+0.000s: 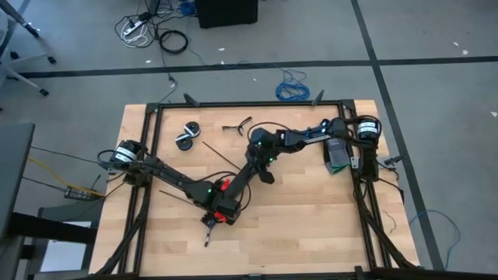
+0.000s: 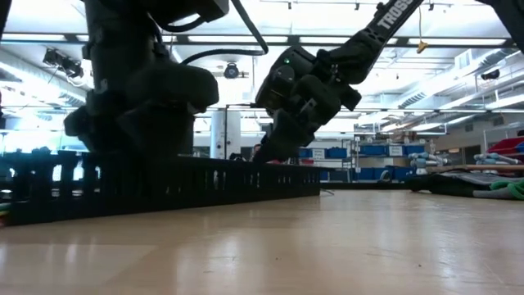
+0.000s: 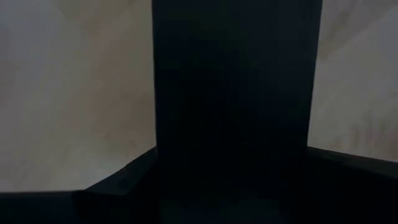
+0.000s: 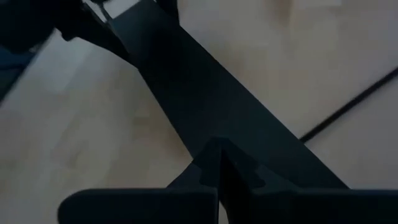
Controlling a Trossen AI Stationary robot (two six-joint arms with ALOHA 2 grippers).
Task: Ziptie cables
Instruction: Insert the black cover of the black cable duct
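A wide black perforated strip lies along the wooden table, standing on its long edge in the low view. My left gripper stands over the strip's near end, pointing down, shut on it. My right gripper is shut and slants down onto the strip's far end. Two thin black zipties lie flat on the table left of the strip, and one also shows in the right wrist view. Cables show along the arms and on the floor. My left gripper comes from above, pointing down, with one finger on each long side of the strip near its near end. The strip runs out between the fingers and rests on the table. My right gripper's shut fingertips meet the strip's upper side near its far end, slanting down along the strip. Whether anything thin is caught between them I cannot tell.
Two black rolls and a forked black piece lie at the far left of the table. A green and grey object sits by the right arm's base. A black frame borders the table. Bare wood lies near right.
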